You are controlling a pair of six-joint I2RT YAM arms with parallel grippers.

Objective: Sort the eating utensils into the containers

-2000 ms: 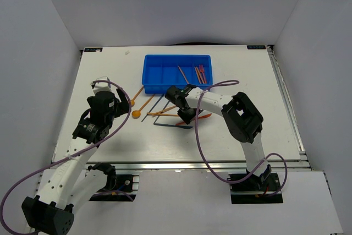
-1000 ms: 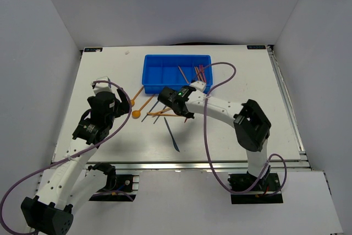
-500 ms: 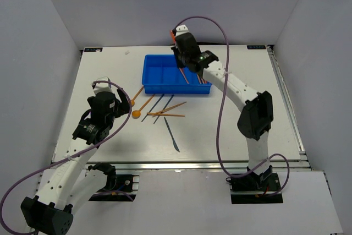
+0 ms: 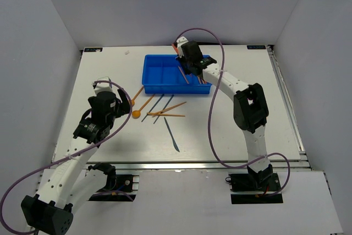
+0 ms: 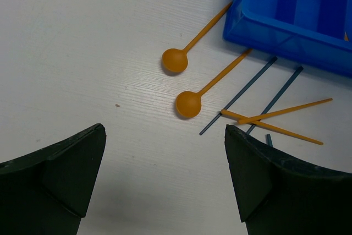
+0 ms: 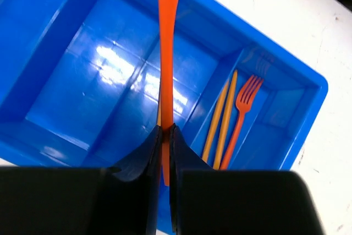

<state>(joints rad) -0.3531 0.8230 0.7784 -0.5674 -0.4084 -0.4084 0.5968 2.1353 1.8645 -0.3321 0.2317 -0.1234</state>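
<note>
An orange utensil [image 6: 168, 37] is pinched between the fingers of the right hand [image 6: 166, 130]. Its thin shaft runs up from the closed tips, and what kind of utensil it is cannot be told. It hangs above the blue tray [image 6: 308, 89], over the compartment beside the one that holds a fork [image 6: 245, 108] and two orange sticks [image 6: 220, 119]. In the top view the right hand [image 4: 187, 54] sits over the tray's far right part, and the tray [image 4: 148, 58] lies at the far middle of the counter [image 4: 286, 108].

Just near of the tray, more utensils lie loose on the counter. Two orange spoons [image 5: 175, 60] have their handles pointing towards the tray's corner. Two dark blue sticks [image 5: 242, 92] lie side by side. Two thin orange sticks [image 5: 280, 111] cross each other. A dark blue knife [image 4: 171, 133] lies nearer still, apart from the rest.

The left hand [image 5: 164, 130] hovers over bare counter just left of the spoons, its fingers spread wide and holding nothing.
</note>
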